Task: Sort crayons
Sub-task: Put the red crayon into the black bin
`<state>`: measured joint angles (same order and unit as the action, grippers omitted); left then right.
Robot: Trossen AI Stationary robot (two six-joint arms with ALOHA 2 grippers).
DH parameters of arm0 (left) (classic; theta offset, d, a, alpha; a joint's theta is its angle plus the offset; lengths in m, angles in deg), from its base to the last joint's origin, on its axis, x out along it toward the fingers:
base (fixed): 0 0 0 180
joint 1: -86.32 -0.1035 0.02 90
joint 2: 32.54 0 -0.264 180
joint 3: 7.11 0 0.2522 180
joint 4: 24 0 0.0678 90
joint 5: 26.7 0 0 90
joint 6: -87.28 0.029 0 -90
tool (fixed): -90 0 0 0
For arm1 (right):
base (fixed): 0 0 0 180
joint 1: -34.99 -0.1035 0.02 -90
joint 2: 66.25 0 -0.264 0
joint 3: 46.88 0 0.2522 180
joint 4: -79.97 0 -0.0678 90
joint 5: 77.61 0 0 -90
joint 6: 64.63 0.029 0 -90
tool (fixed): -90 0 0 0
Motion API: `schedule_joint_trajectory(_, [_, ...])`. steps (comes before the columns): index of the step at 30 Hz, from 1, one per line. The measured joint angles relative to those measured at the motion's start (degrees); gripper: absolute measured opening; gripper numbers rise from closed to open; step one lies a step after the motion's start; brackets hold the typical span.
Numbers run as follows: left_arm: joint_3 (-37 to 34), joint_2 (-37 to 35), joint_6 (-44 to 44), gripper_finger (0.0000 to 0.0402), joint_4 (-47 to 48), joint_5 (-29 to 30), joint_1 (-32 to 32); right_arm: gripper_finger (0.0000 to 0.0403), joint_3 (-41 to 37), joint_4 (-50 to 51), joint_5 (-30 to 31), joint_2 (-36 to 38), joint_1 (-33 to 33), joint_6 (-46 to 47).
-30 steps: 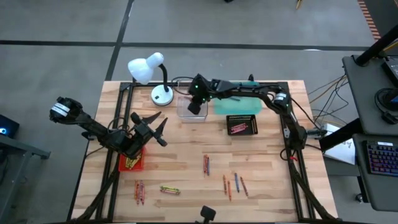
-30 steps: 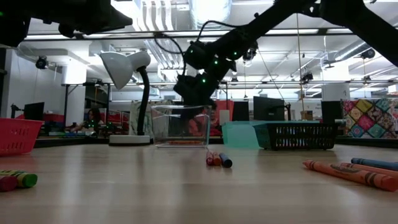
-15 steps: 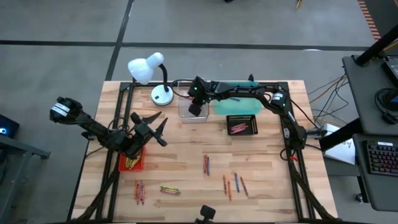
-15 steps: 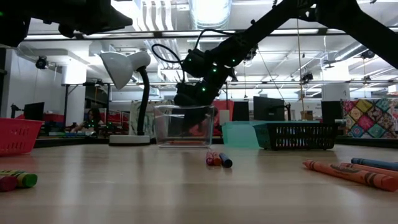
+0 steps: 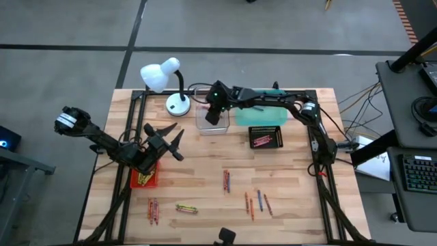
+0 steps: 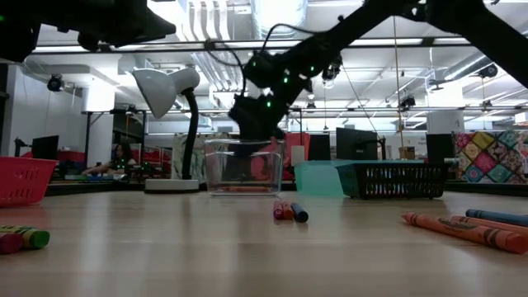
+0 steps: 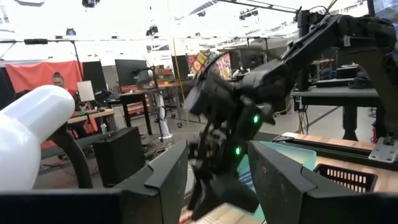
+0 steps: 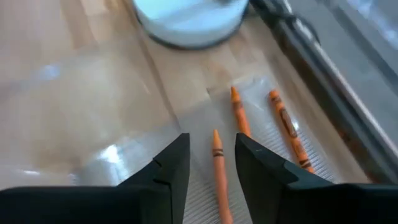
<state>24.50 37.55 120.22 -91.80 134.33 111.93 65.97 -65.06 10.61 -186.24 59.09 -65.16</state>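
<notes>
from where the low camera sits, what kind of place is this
Most likely a robotics lab or open workshop. The wooden table stands in a big hall with exposed ceiling ducts and strip lights, and rows of desks with dark monitors run behind it. A person sits at one workstation.

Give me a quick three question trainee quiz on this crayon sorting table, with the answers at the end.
1. True or false: the right gripper is over the clear tray.
2. What colour are the crayons lying in the clear tray?
3. The left gripper hovers above which tray: A the red tray, B the teal tray, C the black tray?
Key: 1 true. 2 orange. 3 A.
</notes>
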Motion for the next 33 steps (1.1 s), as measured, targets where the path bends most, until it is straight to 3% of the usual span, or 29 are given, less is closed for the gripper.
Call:
schedule_joint_trajectory(7, [0.0,0.0,-7.8,0.0153,4.2,-0.5,0.2,0.0114,0.0,7.8,-0.2,7.0,-3.2,-1.4])
schedule_joint_trajectory(14, [0.0,0.0,-21.5,0.0153,11.1,-16.4,0.2,0.01,-1.7,18.0,-0.1,16.6,-9.4,-0.9])
schedule_joint_trajectory(16, [0.4,0.1,-23.9,0.0153,12.2,-18.0,0.3,0.0096,-3.5,20.0,0.1,19.8,-11.7,0.6])
schedule_joint_trajectory(26, [10.2,5.6,-25.5,0.0153,22.1,-19.2,0.9,0.0091,-18.6,24.2,0.2,34.6,-26.1,18.3])
schedule_joint_trajectory(33, [21.0,9.7,-24.5,0.0153,39.9,-19.1,0.9,0.0089,-29.3,27.5,0.2,40.0,-34.5,34.9])
